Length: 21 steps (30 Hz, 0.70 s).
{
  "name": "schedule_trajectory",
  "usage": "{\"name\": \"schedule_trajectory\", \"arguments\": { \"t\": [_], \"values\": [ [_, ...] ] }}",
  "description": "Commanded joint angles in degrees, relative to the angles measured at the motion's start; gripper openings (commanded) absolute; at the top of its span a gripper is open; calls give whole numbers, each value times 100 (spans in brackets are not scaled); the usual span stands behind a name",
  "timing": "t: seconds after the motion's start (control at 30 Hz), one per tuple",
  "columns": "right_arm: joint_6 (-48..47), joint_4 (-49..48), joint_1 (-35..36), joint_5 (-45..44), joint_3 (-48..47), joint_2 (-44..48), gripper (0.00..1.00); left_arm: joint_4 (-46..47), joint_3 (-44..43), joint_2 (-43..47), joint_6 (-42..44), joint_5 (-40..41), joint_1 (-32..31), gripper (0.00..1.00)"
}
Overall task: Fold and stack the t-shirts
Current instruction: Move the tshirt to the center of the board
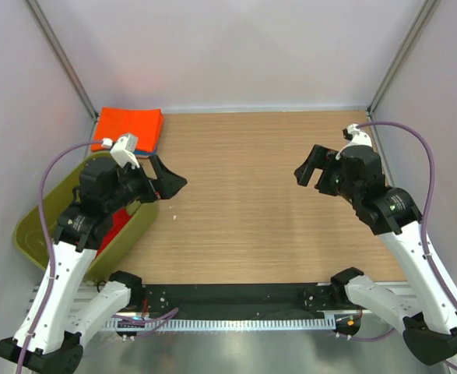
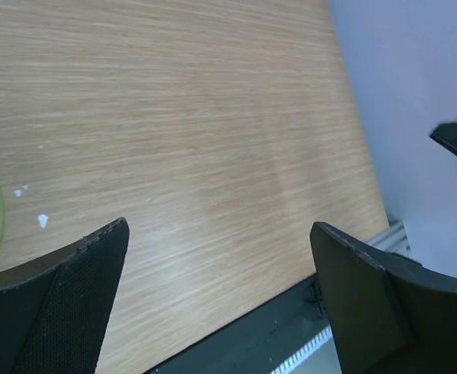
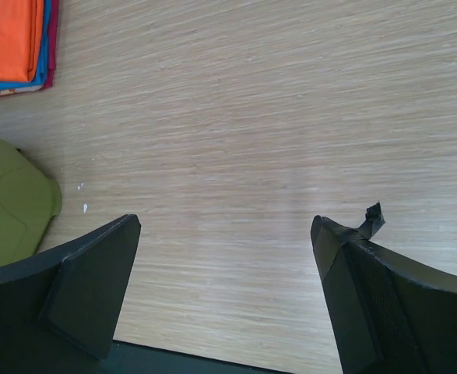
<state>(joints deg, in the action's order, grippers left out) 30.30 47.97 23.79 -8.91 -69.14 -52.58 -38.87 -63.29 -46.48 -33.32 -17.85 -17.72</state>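
Both grippers released, shirts stacked.
The folded t-shirts (image 1: 131, 128), orange on top, sit at the far left corner of the bench (image 1: 244, 210); left gripper (image 1: 168, 181) and right gripper (image 1: 309, 168) hang wide open above it, holding nothing.

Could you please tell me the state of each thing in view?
t-shirt stack: folded, piled at the table's far-left corner.
basket: upright, red cloth lying inside.
left gripper: jaws open, empty.
right gripper: jaws open, empty.
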Motion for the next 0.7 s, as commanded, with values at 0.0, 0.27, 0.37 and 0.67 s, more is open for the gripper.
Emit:
{"name": "schedule_trajectory", "arguments": {
  "t": [0.0, 0.27, 0.37, 0.67],
  "values": [
    [37, -235, 20, 47, 50, 142, 100, -23, -78, 8, -183, 1008, 22, 100],
    [63, -200, 12, 117, 304, 458, 100, -1462, -2218, -1607, -157, 3313, 118, 100],
    [63, -174, 20, 231, 358, 503, 100, -2016, -2767, -2312, -367, 3384, 794, 99],
    [54, -68, 11, 768, 481, 582, 100, -1324, -854, -1900, -1799, 2594, 3396, 86]
  ]
}}
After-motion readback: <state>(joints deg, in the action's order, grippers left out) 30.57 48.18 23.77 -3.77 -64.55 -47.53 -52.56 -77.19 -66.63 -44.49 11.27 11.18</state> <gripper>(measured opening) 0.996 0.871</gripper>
